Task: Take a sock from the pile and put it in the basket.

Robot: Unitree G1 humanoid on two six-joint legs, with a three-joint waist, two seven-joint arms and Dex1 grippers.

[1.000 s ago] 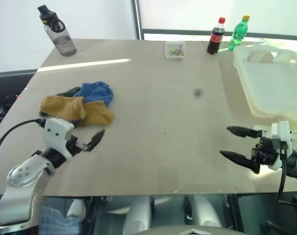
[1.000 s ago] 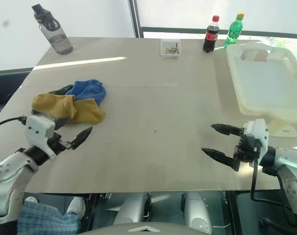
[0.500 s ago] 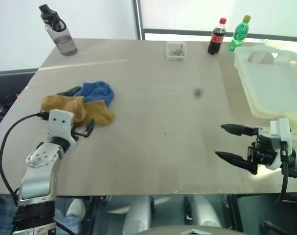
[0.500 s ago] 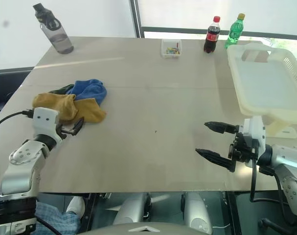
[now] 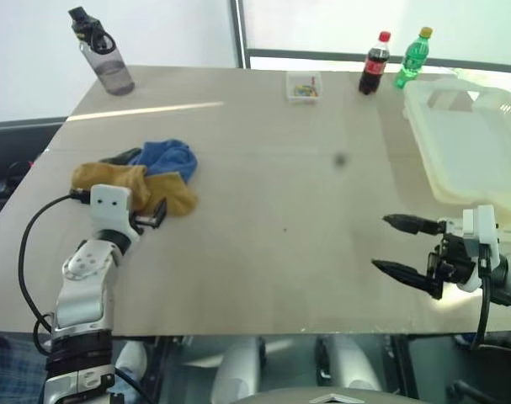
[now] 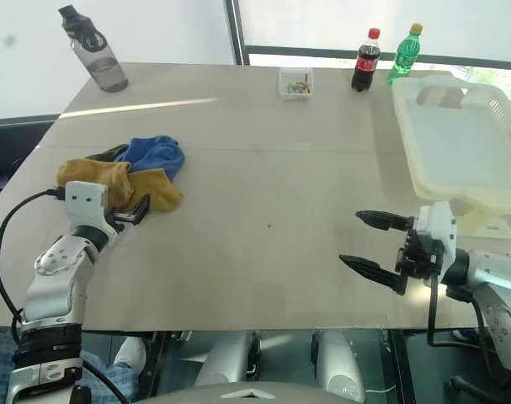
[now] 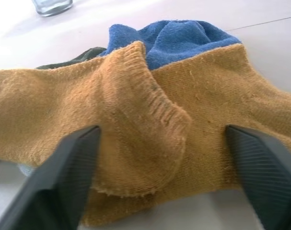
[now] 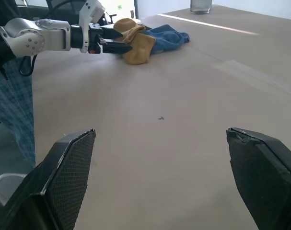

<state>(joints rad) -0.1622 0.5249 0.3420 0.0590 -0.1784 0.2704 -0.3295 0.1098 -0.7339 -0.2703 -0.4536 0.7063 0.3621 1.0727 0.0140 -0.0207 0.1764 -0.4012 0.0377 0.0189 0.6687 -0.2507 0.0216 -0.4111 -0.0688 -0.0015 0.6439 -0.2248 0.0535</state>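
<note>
The pile (image 5: 146, 175) lies at the left of the table: two mustard socks (image 7: 135, 120), a blue sock (image 5: 167, 157) and a dark green one (image 5: 120, 157) behind them. My left gripper (image 5: 151, 215) is level at the pile's near edge, open. Its fingers (image 7: 64, 182) stand on either side of the front mustard sock, apart from it. The right wrist view shows that gripper (image 8: 114, 44) against the pile too. My right gripper (image 5: 402, 248) hovers open and empty over the table's right front, just short of the basket (image 5: 474, 151), which stands empty at the right.
Along the far edge stand a grey water bottle (image 5: 102, 52), a small clear box (image 5: 302, 86), a cola bottle (image 5: 372, 62) and a green bottle (image 5: 411, 57). Bare tabletop (image 5: 280, 219) lies between pile and basket.
My left arm has reached forward to the pile, bringing its fingers up around the front mustard sock. The right gripper has stayed put.
</note>
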